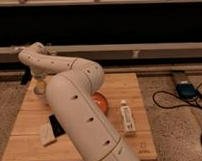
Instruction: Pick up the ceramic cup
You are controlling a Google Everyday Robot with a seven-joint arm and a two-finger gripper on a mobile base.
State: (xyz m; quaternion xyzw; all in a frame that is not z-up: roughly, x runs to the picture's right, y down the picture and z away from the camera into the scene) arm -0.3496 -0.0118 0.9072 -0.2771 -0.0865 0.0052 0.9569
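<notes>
The ceramic cup is a small pale cup near the far left corner of the wooden table. It is partly covered by my white arm, which sweeps from the bottom middle up to the left. My gripper shows as a pale part at the arm's far left end. It hangs just above the cup, at the table's left edge. Whether it touches the cup is hidden.
An orange-red bowl sits mid-table, half hidden behind the arm. A slim white bottle lies to its right. A black item and a white block lie front left. Cables and a blue device are on the floor at right.
</notes>
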